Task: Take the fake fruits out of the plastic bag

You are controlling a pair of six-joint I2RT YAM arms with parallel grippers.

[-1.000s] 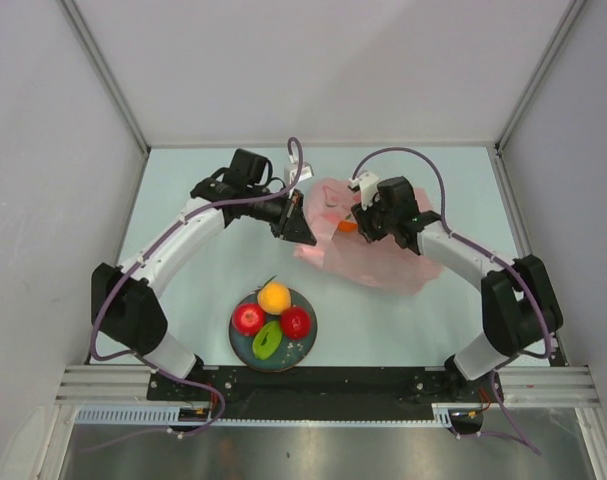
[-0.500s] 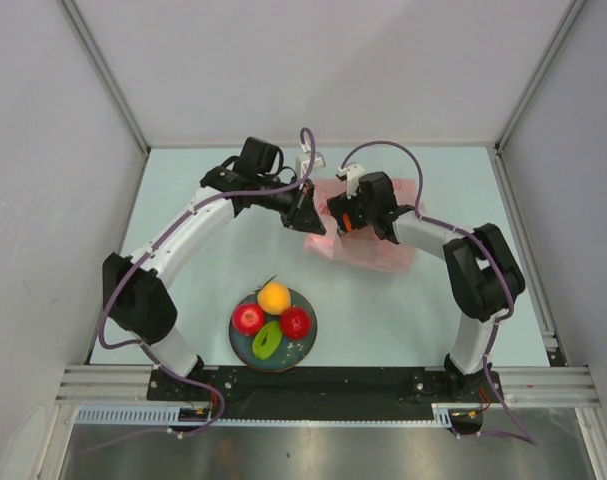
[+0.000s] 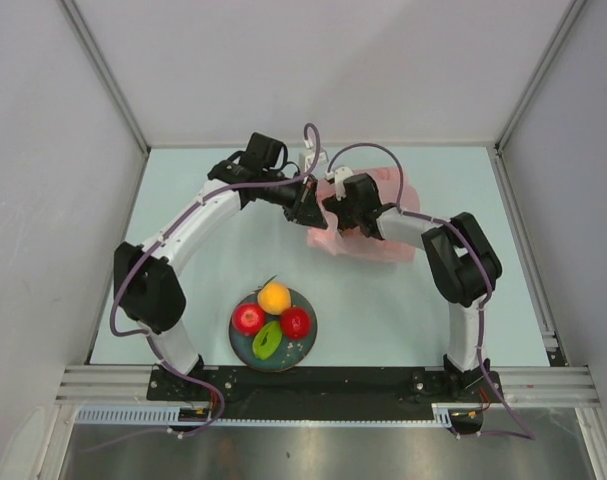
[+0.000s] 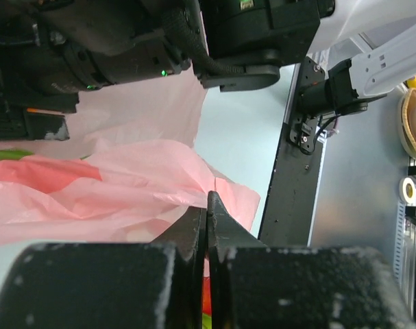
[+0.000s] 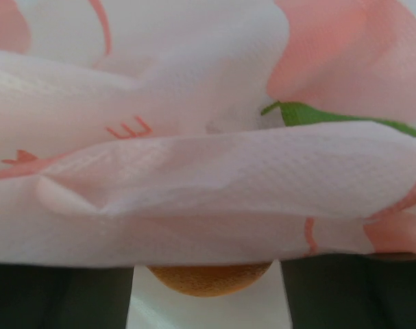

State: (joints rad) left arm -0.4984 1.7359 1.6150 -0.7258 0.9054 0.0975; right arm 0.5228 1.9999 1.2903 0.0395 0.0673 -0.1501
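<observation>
A: Seen from above, where is the bag?
B: The thin translucent pink plastic bag (image 3: 375, 240) lies crumpled on the pale counter (image 3: 433, 310), far middle, with both arms meeting at its left edge. Near the bases a dark round plate (image 3: 305, 350) carries a glossy yellow-orange fruit (image 3: 274, 297), two glossy red apples (image 3: 248, 318) and a green piece (image 3: 267, 340). No lettering reads from up there.
A: And the left wrist camera?
B: It shows what the top view hides: the left end effector (image 4: 208, 212) clamped tight on a fold of pink film.
A: The right wrist?
B: Film fills it, with a red printed "E" (image 5: 129, 128), a green leaf motif (image 5: 331, 115), and a textured orange fruit (image 5: 208, 279) peeking under the lowest fold. A white strip (image 5: 208, 312) beneath it shows between the dark fingers. The right end effector (image 3: 338, 215) is wide; I cannot tell whether it is gripping.
</observation>
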